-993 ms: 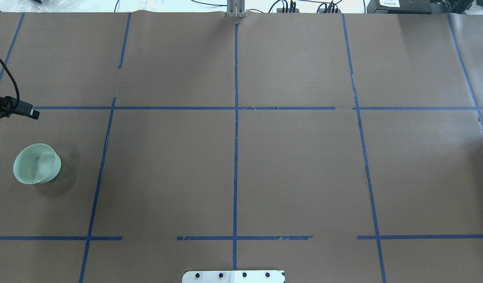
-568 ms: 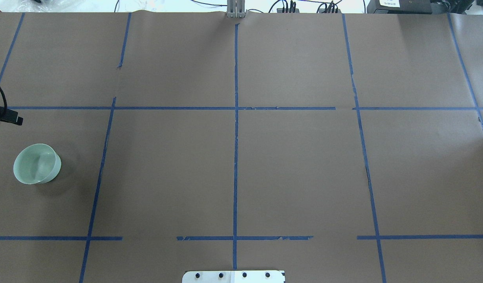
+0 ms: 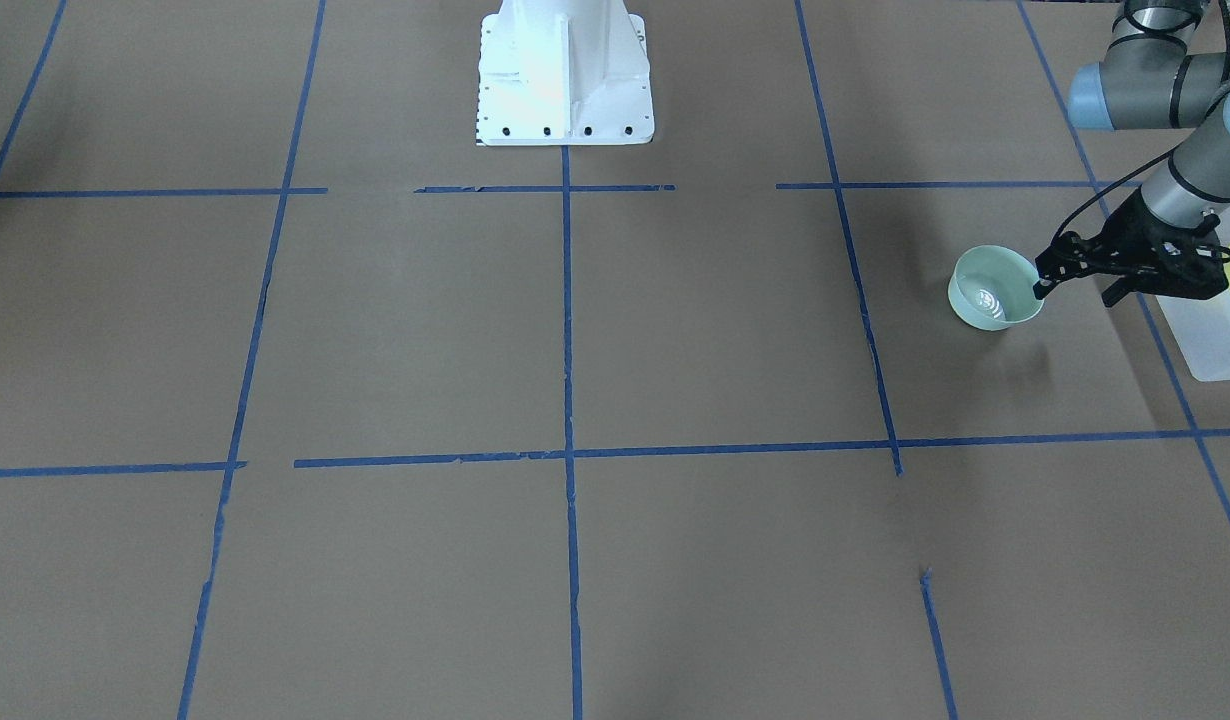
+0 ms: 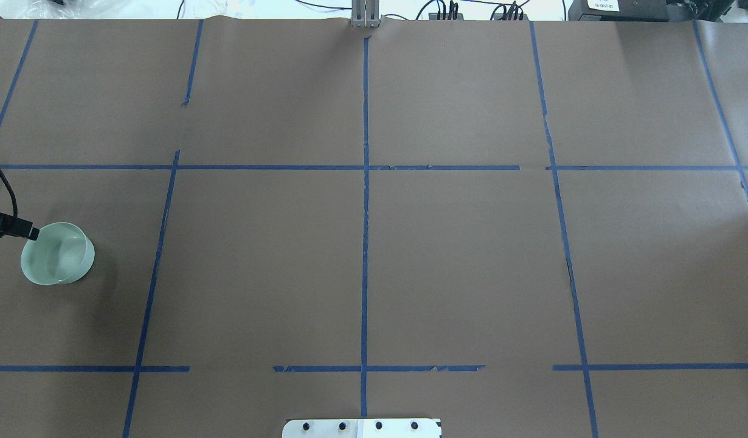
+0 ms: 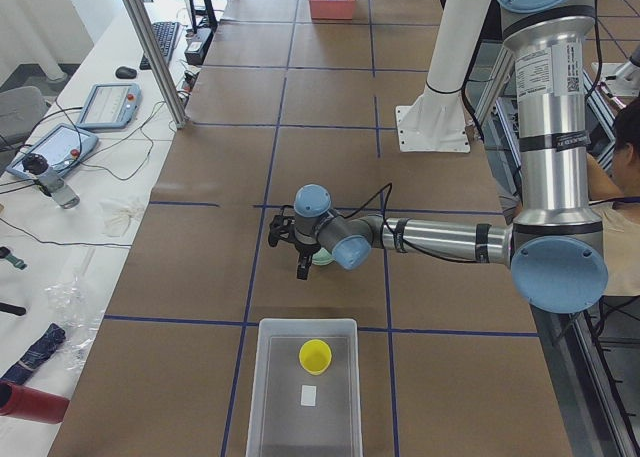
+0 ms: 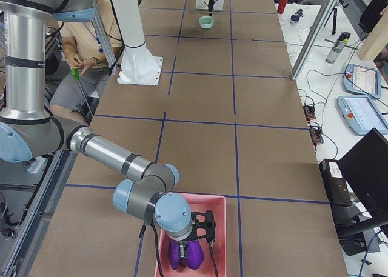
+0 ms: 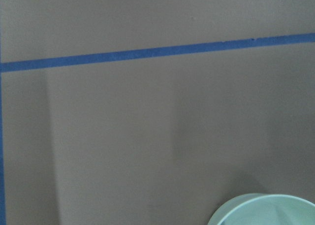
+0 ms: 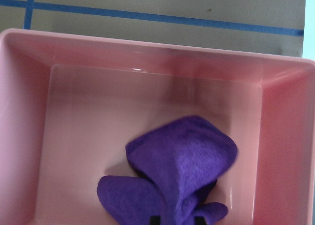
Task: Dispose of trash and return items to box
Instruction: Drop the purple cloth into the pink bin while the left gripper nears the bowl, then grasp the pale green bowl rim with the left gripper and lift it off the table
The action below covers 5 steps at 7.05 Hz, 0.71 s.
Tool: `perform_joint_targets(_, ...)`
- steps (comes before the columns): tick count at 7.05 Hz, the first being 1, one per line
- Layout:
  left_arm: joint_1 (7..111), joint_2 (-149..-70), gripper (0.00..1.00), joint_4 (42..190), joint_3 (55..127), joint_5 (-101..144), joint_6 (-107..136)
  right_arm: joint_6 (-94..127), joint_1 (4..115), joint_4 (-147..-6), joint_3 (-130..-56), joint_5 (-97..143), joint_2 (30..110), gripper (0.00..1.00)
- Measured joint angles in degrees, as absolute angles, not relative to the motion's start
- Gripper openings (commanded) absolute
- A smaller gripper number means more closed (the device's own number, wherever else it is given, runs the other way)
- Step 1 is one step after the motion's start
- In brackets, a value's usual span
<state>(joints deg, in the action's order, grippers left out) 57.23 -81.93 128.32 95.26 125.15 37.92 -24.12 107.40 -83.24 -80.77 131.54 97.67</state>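
Observation:
The pale mint-green bowl (image 3: 993, 292) stands upright on the brown table by its left end; it also shows in the overhead view (image 4: 58, 263) and at the bottom of the left wrist view (image 7: 266, 211). My left gripper (image 3: 1076, 290) is open and empty. One fingertip (image 4: 28, 232) is at the bowl's rim and the other is outside it. The yellow cup (image 5: 315, 355) stands inside the translucent box (image 5: 268, 397), just beyond the bowl at the table's end. My right gripper (image 6: 203, 230) hovers over a pink bin; I cannot tell whether it is open or shut.
The pink bin (image 8: 29, 136) at the table's right end holds a crumpled purple cloth (image 8: 182, 171). The white robot base (image 3: 565, 80) stands at the middle of the near edge. An operator (image 6: 85, 40) sits beside the base.
My left gripper has moved back toward the robot's side of the table. It went from beyond the bowl to the bowl's rim. The bowl has not moved.

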Motion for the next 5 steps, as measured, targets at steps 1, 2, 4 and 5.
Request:
perform_joint_targets(1, 55.55, -81.86, 0.93, 128.52, 94.94, 125.15, 38.08, -23.86, 107.31, -83.08, -80.98, 132.04, 97.43, 1.0)
perform_joint_targets(2, 54.07, -81.84, 0.71, 128.62, 94.61, 125.16, 38.2, -23.69, 107.21, -83.08, -81.8, 133.33, 97.28, 1.0)
perform_joint_targets(4, 52.39, -81.88, 0.0, 128.91, 93.82, 125.16, 38.23, -23.57, 107.12, -83.04, -82.98, 136.11, 97.22, 1.0)
perform_joint_targets(5, 52.04, -81.88, 0.0, 129.44, 93.44, 125.16, 38.08, -23.54, 107.03, -83.08, -83.69, 138.24, 97.21, 1.0)
